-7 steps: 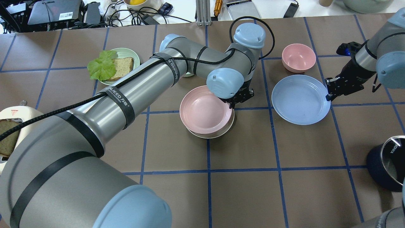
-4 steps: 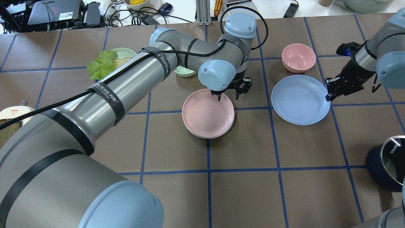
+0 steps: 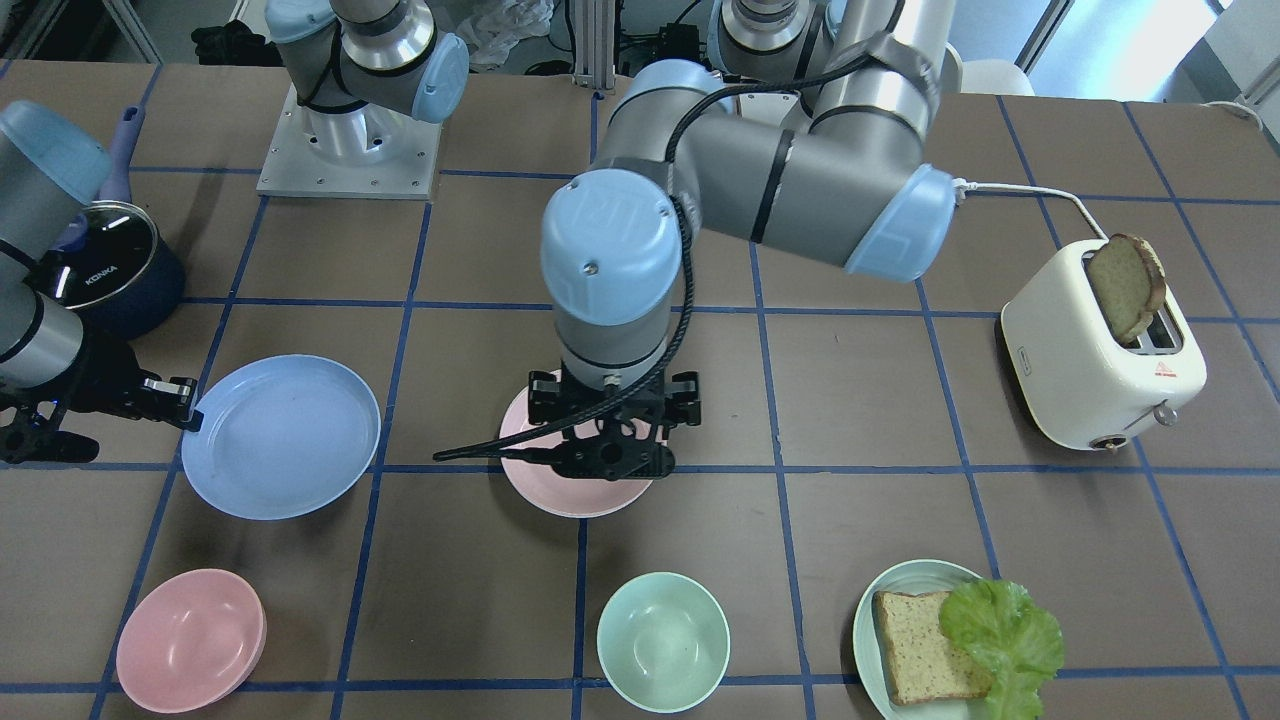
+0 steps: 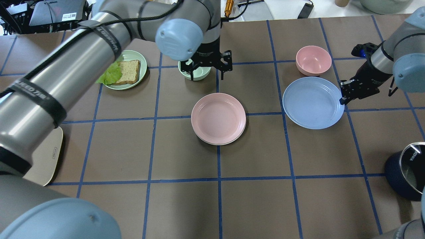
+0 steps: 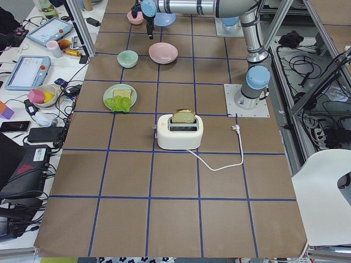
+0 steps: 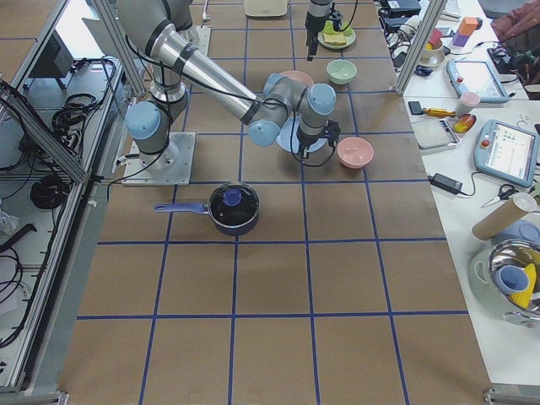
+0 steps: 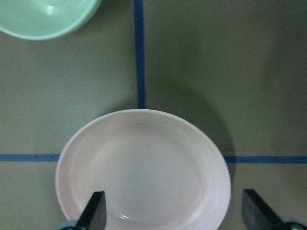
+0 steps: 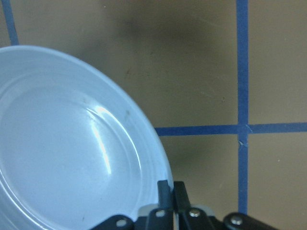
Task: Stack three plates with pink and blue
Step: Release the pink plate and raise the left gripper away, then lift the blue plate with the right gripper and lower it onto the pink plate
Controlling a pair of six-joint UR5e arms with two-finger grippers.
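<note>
The pink plate (image 4: 218,118) lies nested on the cream-white plate (image 4: 221,144), of which only a thin rim shows, at the table's middle. My left gripper (image 4: 206,77) is open and empty, raised beyond the stack near the mint bowl. In the left wrist view the pink plate (image 7: 144,167) lies below, between the spread fingertips (image 7: 94,211). The light blue plate (image 4: 313,103) sits to the right. My right gripper (image 4: 342,98) is shut on its right rim. The right wrist view shows the fingers (image 8: 164,191) pinching the blue plate's (image 8: 72,143) edge.
A pink bowl (image 4: 313,60) stands just beyond the blue plate. A mint bowl (image 3: 663,640) sits beyond the stack. A pale green plate (image 4: 143,71) with bread and lettuce is at the far left. A toaster (image 3: 1100,350) stands left, a dark pot (image 4: 406,171) right.
My left gripper let go of the pink plate onto the cream-white one, opened, rose and moved away toward the mint bowl. The blue plate shifted slightly left in my right gripper.
</note>
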